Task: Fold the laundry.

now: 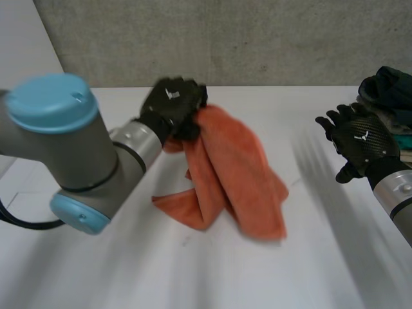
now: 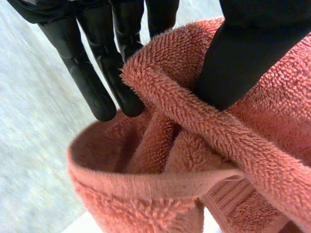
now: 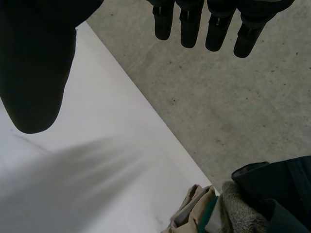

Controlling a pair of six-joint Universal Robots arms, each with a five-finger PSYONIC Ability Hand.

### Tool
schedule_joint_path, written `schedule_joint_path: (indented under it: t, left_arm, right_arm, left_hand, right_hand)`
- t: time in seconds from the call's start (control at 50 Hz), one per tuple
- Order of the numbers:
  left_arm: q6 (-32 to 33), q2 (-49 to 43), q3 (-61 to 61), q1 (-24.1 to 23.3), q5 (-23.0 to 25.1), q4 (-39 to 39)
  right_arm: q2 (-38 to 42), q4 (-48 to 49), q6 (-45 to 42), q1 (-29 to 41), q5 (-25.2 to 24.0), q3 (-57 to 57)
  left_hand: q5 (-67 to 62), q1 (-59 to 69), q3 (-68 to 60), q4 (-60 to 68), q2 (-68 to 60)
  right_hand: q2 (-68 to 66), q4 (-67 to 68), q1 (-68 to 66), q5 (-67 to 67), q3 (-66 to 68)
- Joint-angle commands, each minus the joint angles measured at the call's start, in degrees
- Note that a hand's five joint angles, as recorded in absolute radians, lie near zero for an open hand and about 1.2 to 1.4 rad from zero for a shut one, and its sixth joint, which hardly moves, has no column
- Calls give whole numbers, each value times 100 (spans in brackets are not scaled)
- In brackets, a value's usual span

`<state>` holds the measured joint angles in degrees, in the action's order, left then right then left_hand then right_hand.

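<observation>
**Left hand holds orange towel above table; right hand open and empty**

Head view: The left hand is closed on the top of an orange towel. The cloth hangs from under the hand in loose folds, and its lower end reaches the white table. The right hand is well apart from the towel, with its fingers spread and nothing in them. A pile of clothes lies just beyond that hand at the table's edge, and a grey wall stands behind.

Left wrist view: The left hand's fingers and its thumb pinch a ridge of the orange towel between them. The rest of the cloth bunches in folds below the fingertips.

Right wrist view: The right hand's fingers are straight and parted from the thumb, grasping nothing. The white table lies under the palm. The pile of clothes, dark, grey and tan, sits at the table's edge.
</observation>
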<state>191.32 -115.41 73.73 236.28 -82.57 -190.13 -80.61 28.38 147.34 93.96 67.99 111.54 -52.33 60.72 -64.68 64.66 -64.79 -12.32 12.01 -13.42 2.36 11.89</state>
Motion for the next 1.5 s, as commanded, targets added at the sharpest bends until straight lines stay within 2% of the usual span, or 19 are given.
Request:
schedule_joint_path:
  t: [0.02,0.06,0.12,0.16,0.22,0.3,0.4,0.54,0.64,0.76,0.78,0.8,0.86,0.88,0.9,1.06,1.18,1.34,1.5]
  left_arm:
    - [37,-439,168,-64,-31,327]
    - [29,-387,212,-56,-144,406]
    - [28,-185,282,-56,-670,529]
    - [63,227,465,-21,-1215,678]
    - [98,623,711,-29,-1524,749]
    - [134,1202,1106,-143,-1455,749]
    - [134,1258,1407,-591,-1332,644]
    - [160,494,1442,-1417,-1332,56]
    - [169,28,1398,-1822,-1340,-498]
    - [397,-614,1293,-1831,-1332,-868]
    - [493,-667,1275,-1840,-1349,-886]
    - [590,-693,1275,-1849,-1358,-912]
    - [968,-685,1337,-1857,-1419,-1043]
    - [1117,-633,1363,-1840,-1524,-1148]
    - [1170,-563,1389,-1831,-1595,-1202]
    - [1320,755,1706,-1384,-1912,-1325]
    - [1347,1485,1925,-707,-1877,-1299]
    - [1970,2101,2233,93,-1403,-1246]
    - [2551,2110,2321,366,-849,-1246]
  right_arm:
    - [-7,-288,93,8,4,-62]
    - [-16,-402,146,8,4,-106]
    - [-25,-929,470,17,39,-299]
    - [-25,-1805,926,35,57,-658]
    - [-16,-2876,1348,35,-4,-1150]
    - [307,-3951,1744,61,-83,-1765]
    - [1029,-4077,1860,402,-66,-2311]
    - [1724,-3998,1869,1150,13,-2637]
    - [1987,-3402,1921,1545,100,-2523]
    - [2164,-2671,1956,1810,478,-2391]
    - [2207,-2584,1956,1836,540,-2391]
    - [2303,-2409,1956,1889,653,-2391]
    - [2401,-2144,1939,1924,803,-2400]
    - [2427,-2030,1887,1924,891,-2400]
    - [2436,-1985,1877,1924,944,-2409]
    - [2042,-1985,1825,1836,1173,-2514]
    - [883,-2370,1080,1565,1173,-2523]
    - [-24,-3030,-581,1064,1322,-2769]
    - [-8,-3636,-803,1028,1498,-3155]
  left_hand:
    - [1291,-1130,1526,-1524,1537]
    - [1594,-1432,1828,-1826,1839]
    - [2217,-2055,2451,-2449,2462]
    - [2936,-2775,3171,-3169,3182]
    - [3444,-3283,3679,-3677,3690]
    - [3763,-3602,3998,-3996,4009]
    - [3933,-3772,4168,-4166,4179]
    - [3866,-3705,4101,-4099,4112]
    - [3682,-3520,3916,-3915,3927]
    - [1802,-1640,2036,-2034,2047]
    - [1314,-1153,1549,-1547,1560]
    - [826,-665,1061,-1059,1072]
    - [-1594,1756,-1360,1361,-1349]
    - [-1765,1926,-1530,1532,-1519]
    - [-1767,1928,-1532,1534,-1521]
    - [-1767,1928,-1532,1534,-1521]
    - [-1767,1928,-1532,1534,-1521]
    - [-1767,1928,-1532,1534,-1521]
    - [-1767,1928,-1532,1534,-1521]
  right_hand:
    - [232,-201,342,-236,-189]
    - [232,-201,342,-236,-189]
    - [232,-201,342,-236,-189]
    - [232,-201,342,-236,-189]
    - [232,-201,342,-236,-189]
    - [232,-201,342,-236,-189]
    - [232,-201,342,-236,-189]
    - [232,-201,342,-236,-189]
    - [-9,40,101,5,52]
    - [-1034,1065,-924,1030,1077]
    - [-1638,1668,-1527,1634,1681]
    - [-3092,3123,-2982,3089,3135]
    - [-5405,5435,-5294,5401,5448]
    - [-6644,6675,-6534,6640,6687]
    - [-6767,6798,-6657,6763,6810]
    - [-6768,6799,-6658,6764,6811]
    - [-6768,6799,-6658,6764,6811]
    - [-6768,6799,-6658,6764,6811]
    - [-6768,6799,-6658,6764,6811]
